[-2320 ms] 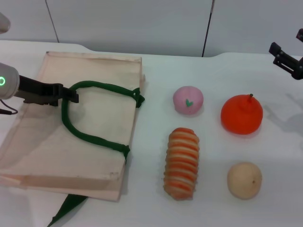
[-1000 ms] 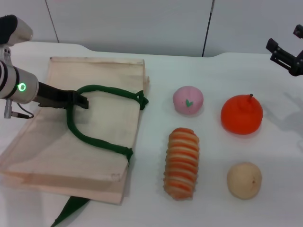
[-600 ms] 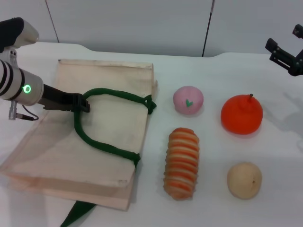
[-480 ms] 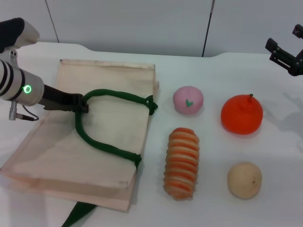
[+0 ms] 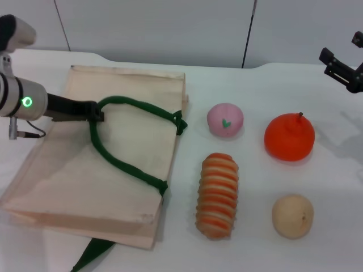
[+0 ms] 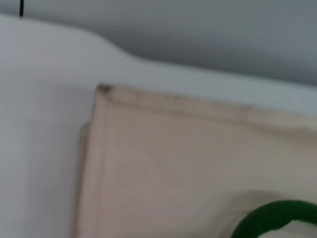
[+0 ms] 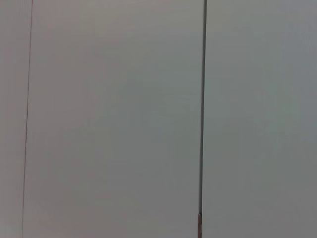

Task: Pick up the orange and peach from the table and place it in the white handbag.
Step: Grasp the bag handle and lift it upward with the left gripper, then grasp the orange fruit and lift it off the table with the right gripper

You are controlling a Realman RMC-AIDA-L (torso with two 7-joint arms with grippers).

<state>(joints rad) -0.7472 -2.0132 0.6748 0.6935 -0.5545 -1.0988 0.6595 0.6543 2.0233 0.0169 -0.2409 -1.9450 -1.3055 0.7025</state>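
Left end effector (image 5: 96, 112) is clamped on the green handle (image 5: 122, 136) of the white handbag (image 5: 68, 187), presumably to open it. Orange (image 5: 289, 137) and peach (image 5: 225, 120) sit on tabletop (image 5: 255, 226). Right end effector (image 5: 343, 71) raised, grip state indeterminate.

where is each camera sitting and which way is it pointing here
Head view: on the robot's head, looking forward and down at the table; the left gripper holds the dark green strap handle of the cream cloth tote bag; the right gripper hangs at the far right.
Left wrist view: on the left wrist, facing the bag's far corner; no fingers show.
Right wrist view: on the right wrist, facing a blank grey wall.
Head and left wrist views share the bag and handle.
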